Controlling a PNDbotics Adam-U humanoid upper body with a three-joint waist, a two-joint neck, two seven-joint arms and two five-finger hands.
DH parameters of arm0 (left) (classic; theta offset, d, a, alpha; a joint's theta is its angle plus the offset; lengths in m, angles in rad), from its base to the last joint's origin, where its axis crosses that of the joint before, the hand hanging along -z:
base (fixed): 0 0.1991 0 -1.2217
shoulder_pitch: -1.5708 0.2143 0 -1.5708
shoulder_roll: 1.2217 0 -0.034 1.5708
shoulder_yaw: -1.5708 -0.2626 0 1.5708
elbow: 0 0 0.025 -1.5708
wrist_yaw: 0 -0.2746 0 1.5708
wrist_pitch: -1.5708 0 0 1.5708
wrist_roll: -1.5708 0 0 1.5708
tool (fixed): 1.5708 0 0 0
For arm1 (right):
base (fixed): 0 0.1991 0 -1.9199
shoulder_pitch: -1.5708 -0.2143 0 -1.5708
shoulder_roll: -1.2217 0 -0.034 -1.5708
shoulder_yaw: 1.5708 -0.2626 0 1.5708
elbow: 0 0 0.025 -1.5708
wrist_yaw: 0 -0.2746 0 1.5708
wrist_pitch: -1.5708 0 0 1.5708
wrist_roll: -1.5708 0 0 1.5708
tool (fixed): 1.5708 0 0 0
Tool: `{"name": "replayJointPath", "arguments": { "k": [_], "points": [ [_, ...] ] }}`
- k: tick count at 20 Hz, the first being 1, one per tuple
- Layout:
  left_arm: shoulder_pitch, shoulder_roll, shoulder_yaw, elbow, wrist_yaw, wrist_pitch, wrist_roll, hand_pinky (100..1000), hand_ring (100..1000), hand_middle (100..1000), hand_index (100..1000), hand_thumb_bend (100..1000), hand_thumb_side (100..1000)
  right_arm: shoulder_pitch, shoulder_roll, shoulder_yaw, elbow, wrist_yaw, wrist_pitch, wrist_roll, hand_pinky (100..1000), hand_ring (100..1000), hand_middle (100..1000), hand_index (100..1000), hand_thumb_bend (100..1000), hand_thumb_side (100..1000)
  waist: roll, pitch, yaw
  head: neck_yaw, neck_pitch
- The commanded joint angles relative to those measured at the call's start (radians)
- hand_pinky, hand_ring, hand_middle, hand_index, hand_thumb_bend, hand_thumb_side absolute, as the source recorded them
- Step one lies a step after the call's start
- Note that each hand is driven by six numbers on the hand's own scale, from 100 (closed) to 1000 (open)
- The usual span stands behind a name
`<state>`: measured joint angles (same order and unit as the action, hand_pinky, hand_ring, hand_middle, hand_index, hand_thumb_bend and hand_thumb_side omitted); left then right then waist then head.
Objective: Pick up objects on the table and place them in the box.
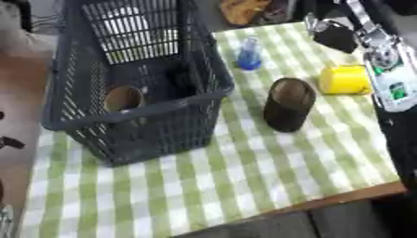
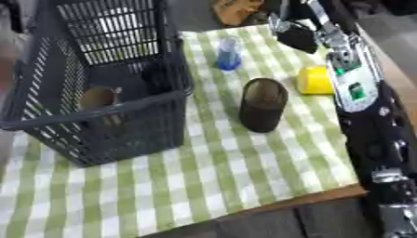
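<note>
Basket [image 1: 138, 116] holds your brown tube [image 1: 123, 98]; dark cup [image 1: 289, 104], yellow item [image 1: 345, 79] just beside; right robot hand [image 1: 334, 35] grip: cannot tell.

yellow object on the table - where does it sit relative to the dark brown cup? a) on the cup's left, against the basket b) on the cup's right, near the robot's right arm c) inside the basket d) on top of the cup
b: the yellow object lies on the checked cloth to the right of the dark brown cup, next to the right arm, outside the basket.
</note>
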<state>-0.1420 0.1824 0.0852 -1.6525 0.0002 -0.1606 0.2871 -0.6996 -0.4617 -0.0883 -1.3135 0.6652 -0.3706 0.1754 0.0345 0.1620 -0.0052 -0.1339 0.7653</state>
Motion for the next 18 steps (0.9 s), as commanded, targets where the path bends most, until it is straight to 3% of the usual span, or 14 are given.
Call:
{"name": "replayJointPath", "arguments": {
  "k": [1,4,8,9,13,18],
  "points": [
    [-0.011,0.01,0.005,-0.011,-0.004,-0.001,-0.004,365,810,732,756,406,897,-0.043,-0.079,0.003,0.064,0.048,-0.019,0.051,680,837,836,935,100,379,-0.018,-0.014,0.004,0.0,0.005],
    [-0.01,0.012,0.005,-0.01,-0.004,-0.001,-0.005,364,810,732,756,407,898,-0.067,-0.124,0.003,0.142,0.096,-0.029,0.099,781,883,880,968,100,391,-0.019,-0.016,0.007,0.001,0.005],
    [-0.008,0.013,0.005,-0.01,-0.003,-0.001,-0.005,364,809,732,756,407,898,-0.1,-0.16,-0.002,0.243,0.142,-0.067,0.162,819,899,895,977,100,400,-0.021,-0.017,0.008,0.001,0.005],
    [-0.007,0.014,0.006,-0.009,-0.004,0.0,-0.005,365,809,732,756,407,898,-0.107,-0.173,0.005,0.269,0.151,-0.071,0.178,902,933,927,985,100,423,-0.025,-0.018,0.006,0.004,0.005],
    [-0.005,0.016,0.005,-0.008,-0.005,-0.001,-0.008,365,810,732,756,408,899,-0.143,-0.242,0.02,0.377,0.185,-0.098,0.233,955,953,948,989,100,450,-0.03,-0.02,0.007,0.005,0.005],
    [-0.004,0.018,0.005,-0.008,-0.005,-0.001,-0.009,365,809,731,756,409,899,-0.17,-0.282,0.024,0.511,0.234,-0.14,0.191,963,955,950,989,100,453,-0.032,-0.021,0.007,0.005,0.005]
  ]
}}
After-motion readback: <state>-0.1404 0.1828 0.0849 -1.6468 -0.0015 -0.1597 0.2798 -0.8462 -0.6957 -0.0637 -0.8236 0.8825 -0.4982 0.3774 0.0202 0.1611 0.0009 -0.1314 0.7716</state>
